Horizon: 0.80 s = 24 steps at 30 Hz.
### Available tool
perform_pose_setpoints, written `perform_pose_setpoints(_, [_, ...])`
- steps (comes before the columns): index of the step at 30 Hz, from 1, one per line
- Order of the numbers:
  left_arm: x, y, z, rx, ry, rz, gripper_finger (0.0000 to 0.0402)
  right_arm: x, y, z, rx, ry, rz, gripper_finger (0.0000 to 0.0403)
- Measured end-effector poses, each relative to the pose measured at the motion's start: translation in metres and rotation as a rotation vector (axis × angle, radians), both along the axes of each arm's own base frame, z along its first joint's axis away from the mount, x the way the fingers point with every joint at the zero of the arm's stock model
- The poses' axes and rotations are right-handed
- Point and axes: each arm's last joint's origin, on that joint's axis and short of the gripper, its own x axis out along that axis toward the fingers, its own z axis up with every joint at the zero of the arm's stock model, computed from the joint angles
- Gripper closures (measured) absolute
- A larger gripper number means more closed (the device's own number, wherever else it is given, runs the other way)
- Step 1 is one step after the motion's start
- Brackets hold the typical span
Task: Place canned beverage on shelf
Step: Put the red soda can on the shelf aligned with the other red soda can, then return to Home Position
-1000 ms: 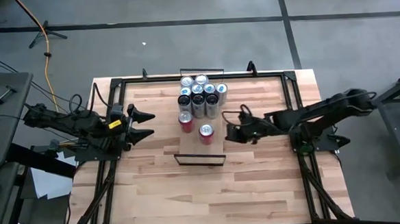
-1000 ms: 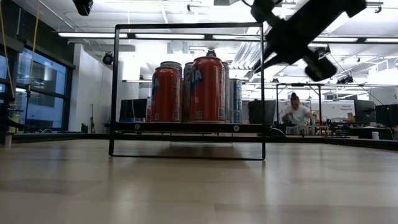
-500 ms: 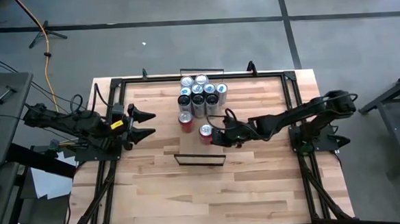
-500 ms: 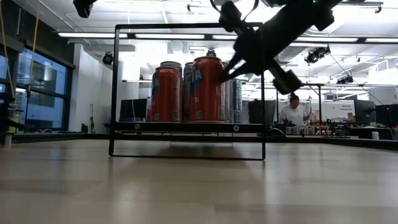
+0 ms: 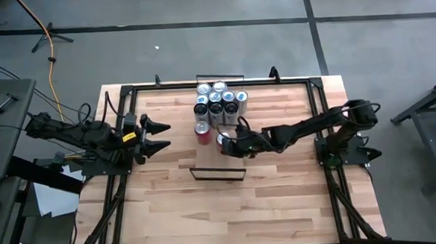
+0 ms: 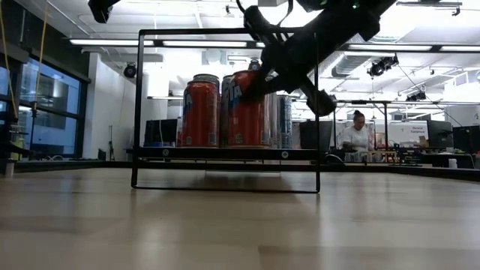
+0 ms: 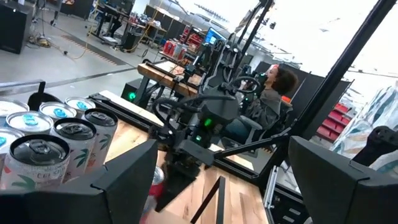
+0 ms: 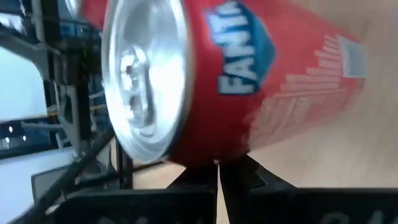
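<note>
Two red cans stand upright by their bases on the light-wood shelf. The nearer one fills the right wrist view as a red can; the other red can stands beside it. My right gripper, shut, reaches in from the table's right and its tips meet the nearer can. In the low view my right gripper sits at that can's upper part. My left gripper waits open and level at the table's left, holding nothing. My right gripper touches the nearer red can's side wall, a little below the top rim, with its shut fingertips. The fingers come from the table's right, slanting downward. The can stands upright on the shelf, its base on the plank.
A cluster of several silver and dark cans stands on the shelf behind the red cans. The shelf's thin black frame arches over the cans. A seated person shows in the room beyond the table.
My right gripper, shut throughout, has moved toward the table's left and sunk a little, from well right of the shelf up to the nearer red can. That can has shifted a little toward the table's left; the other red can stands where it stood.
</note>
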Motion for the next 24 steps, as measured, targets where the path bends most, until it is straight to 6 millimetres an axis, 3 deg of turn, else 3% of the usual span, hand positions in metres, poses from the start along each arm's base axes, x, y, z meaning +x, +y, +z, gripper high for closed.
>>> perform_pose_setpoints(11, [0.000, 0.000, 0.000, -0.021, 0.001, -0.001, 0.0083, 0.007, -0.025, 0.009, -0.050, -0.088, -0.011, 0.0403])
perform_pose_setpoints(19, [0.000, 0.000, 0.000, -0.029, -0.001, -0.002, 0.0083, 0.001, -0.008, 0.025, -0.033, -0.140, 0.204, 0.0403])
perform_pose_setpoints(24, [0.000, 0.000, 0.001, -0.052, -0.020, -0.003, 0.0083, -0.023, 0.004, 0.031, -0.099, 0.017, 0.115, 0.0403])
